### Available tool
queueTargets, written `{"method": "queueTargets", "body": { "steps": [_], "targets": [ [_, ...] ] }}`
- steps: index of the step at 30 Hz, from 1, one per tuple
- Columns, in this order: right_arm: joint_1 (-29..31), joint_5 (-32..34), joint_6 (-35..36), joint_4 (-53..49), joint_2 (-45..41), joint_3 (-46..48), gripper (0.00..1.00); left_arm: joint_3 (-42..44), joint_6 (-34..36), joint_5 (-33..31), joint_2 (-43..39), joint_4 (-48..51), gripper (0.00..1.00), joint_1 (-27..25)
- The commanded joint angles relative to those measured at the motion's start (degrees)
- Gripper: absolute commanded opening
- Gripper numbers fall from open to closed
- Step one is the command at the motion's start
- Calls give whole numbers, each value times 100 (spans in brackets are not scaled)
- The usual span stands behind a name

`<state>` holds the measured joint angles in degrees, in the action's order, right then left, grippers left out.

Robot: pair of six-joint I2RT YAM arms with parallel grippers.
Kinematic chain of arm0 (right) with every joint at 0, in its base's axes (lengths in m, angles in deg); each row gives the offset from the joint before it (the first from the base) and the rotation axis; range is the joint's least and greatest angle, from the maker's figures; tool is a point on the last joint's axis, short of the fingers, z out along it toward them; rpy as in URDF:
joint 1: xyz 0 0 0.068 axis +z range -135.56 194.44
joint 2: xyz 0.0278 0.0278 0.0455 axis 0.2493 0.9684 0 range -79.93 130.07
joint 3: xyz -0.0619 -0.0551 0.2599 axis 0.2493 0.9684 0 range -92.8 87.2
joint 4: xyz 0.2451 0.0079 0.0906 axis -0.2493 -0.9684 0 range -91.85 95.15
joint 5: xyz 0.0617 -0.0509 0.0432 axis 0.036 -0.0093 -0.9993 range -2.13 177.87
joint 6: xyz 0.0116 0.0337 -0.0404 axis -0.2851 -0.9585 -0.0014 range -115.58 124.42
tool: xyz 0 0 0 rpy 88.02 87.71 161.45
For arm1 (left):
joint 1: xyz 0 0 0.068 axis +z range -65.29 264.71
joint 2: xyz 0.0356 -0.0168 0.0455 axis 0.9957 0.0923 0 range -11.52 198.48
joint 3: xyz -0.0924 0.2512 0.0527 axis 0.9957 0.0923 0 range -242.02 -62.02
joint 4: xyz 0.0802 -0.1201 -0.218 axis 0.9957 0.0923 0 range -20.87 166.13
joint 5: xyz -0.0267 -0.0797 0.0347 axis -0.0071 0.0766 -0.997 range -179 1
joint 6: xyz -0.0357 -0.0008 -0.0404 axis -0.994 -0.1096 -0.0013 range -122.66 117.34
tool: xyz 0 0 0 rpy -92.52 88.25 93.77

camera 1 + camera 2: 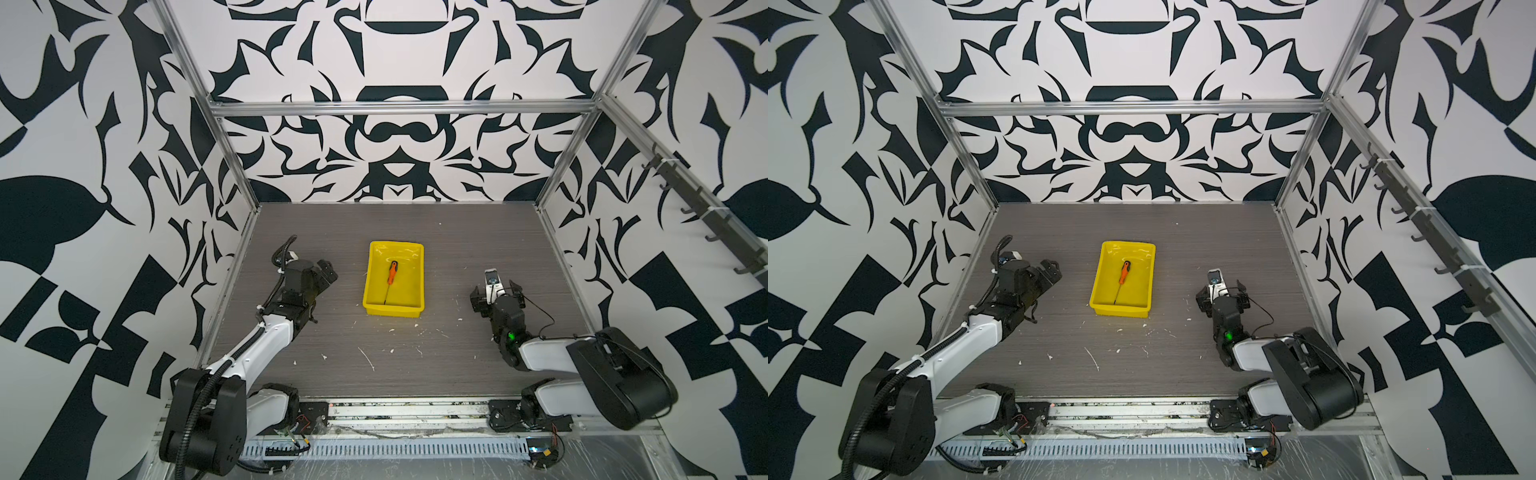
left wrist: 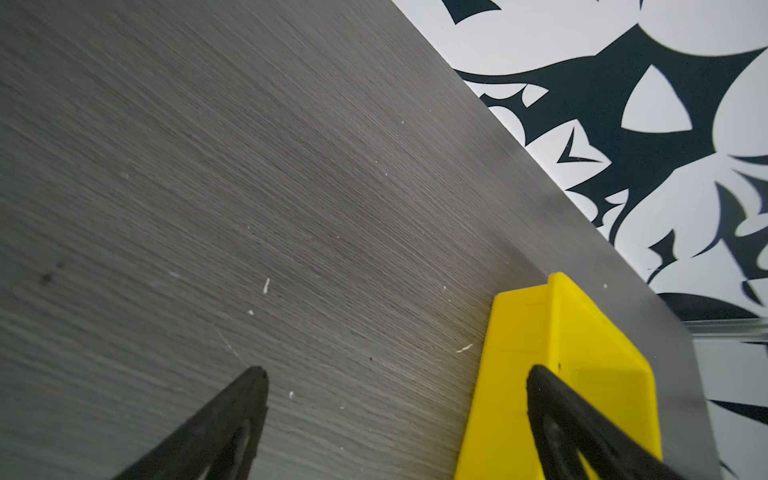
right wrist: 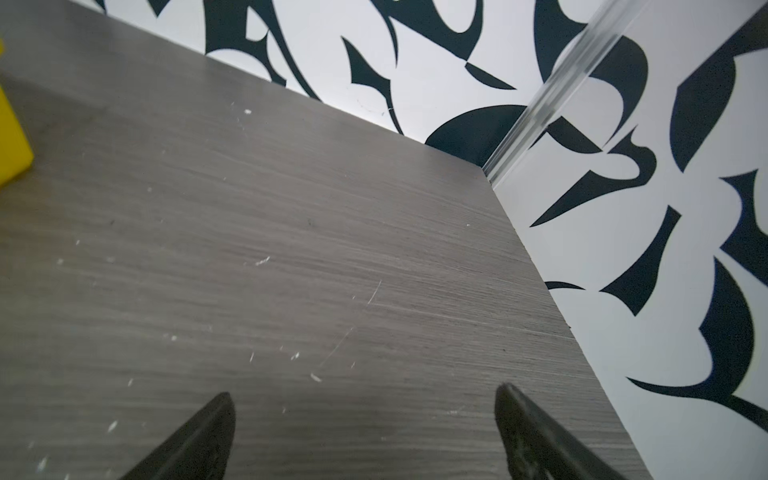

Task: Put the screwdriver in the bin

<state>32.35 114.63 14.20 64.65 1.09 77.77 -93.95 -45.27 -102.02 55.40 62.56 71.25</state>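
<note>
The yellow bin (image 1: pixel 392 311) (image 1: pixel 1120 311) sits on the grey table, a little left of centre in both top views. Inside it the screwdriver (image 1: pixel 392 274) (image 1: pixel 1123 274) lies flat, its orange handle toward the back wall and its thin shaft toward the front wall. My left gripper (image 1: pixel 328 272) (image 1: pixel 1050 270) (image 2: pixel 397 374) hovers just left of the bin, open and empty; one fingertip overlaps the bin's outer wall (image 2: pixel 561 332) in the left wrist view. My right gripper (image 1: pixel 495 289) (image 1: pixel 1222 293) (image 3: pixel 363 395) stands open and empty over bare table well right of the bin, whose corner (image 3: pixel 12 137) shows in the right wrist view.
White debris flecks (image 1: pixel 365 357) are scattered over the table in front of the bin. Patterned walls with aluminium posts (image 1: pixel 232 158) close in the back and both sides. A rail of hooks (image 1: pixel 706 216) runs along the right wall.
</note>
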Motion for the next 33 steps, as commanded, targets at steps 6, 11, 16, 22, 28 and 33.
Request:
{"method": "queueTargets", "body": {
  "steps": [6, 11, 16, 22, 28, 33],
  "targets": [
    [-515, 102, -662, 1397, 1083, -235, 99, 0, 2911, -2355, -103, -683, 100, 27],
    [-622, 201, -871, 226, 944, -744, 100, 641, 4067, -2576, 490, -2314, 100, 90],
    [-614, -36, -732, 188, 966, -784, 100, 1011, 3934, -2163, 1210, -3473, 100, 392],
    [-622, -63, -741, 191, 978, -797, 100, 850, 3656, -1190, 1332, -3369, 100, 1077],
    [-622, -59, -741, 179, 978, -805, 100, 1545, 3799, -1005, 2450, -6002, 100, 1263],
    [-624, -66, -741, 178, 982, -805, 100, 1133, 3725, -912, 2279, -4910, 100, 1265]
  ]
}}
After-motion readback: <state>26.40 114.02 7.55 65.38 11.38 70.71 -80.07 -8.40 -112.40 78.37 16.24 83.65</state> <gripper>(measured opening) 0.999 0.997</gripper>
